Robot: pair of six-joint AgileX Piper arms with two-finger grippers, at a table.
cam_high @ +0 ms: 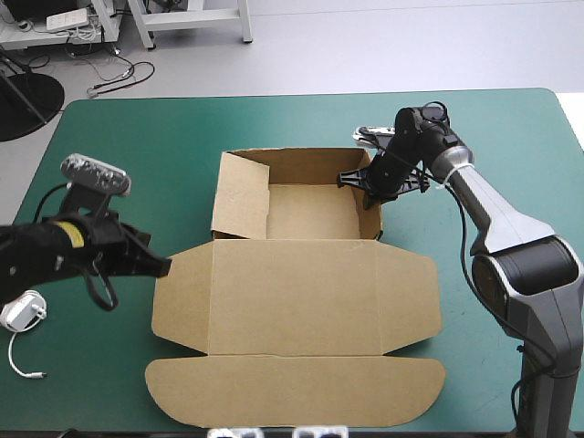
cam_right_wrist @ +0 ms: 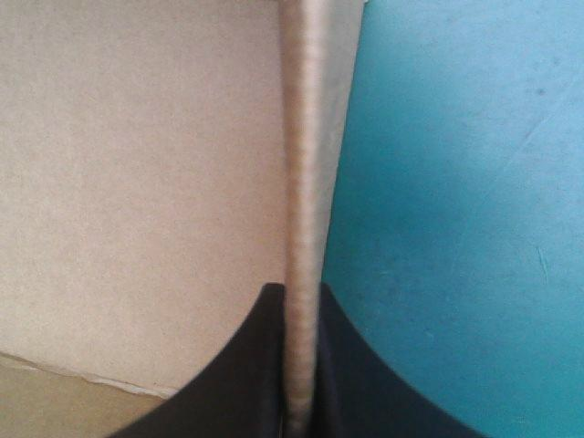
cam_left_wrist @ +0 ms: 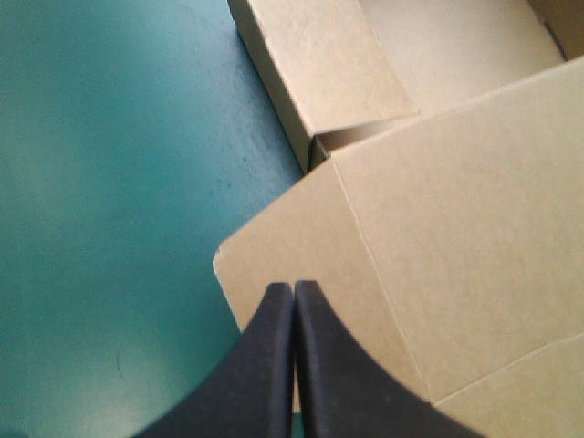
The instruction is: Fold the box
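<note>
- The box (cam_high: 301, 297) lies mid-table on the teal-green cover (cam_high: 137, 146), part-formed: a tray with raised walls at the far end, the lid flat toward the near edge. Its long axis runs far to near, and the lid's rounded front flap points back at the robot.
- The right gripper (cam_high: 376, 182) (cam_right_wrist: 301, 294) pinches the tray's right wall (cam_high: 370, 219). The board's edge stands upright between its black fingers, with the tray's inside to one side of them and bare cover to the other.
- The left gripper (cam_high: 164, 266) (cam_left_wrist: 294, 290), fingers pressed together to a point, hovers well above the outer edge of the lid's left side flap (cam_high: 182, 297) (cam_left_wrist: 292, 228). The flap lies flat ahead of and well under the tip; they do not touch.
- That flap is nearer the left arm. The next fold there probably depends on the tip getting under the edge straight ahead of it.
</note>
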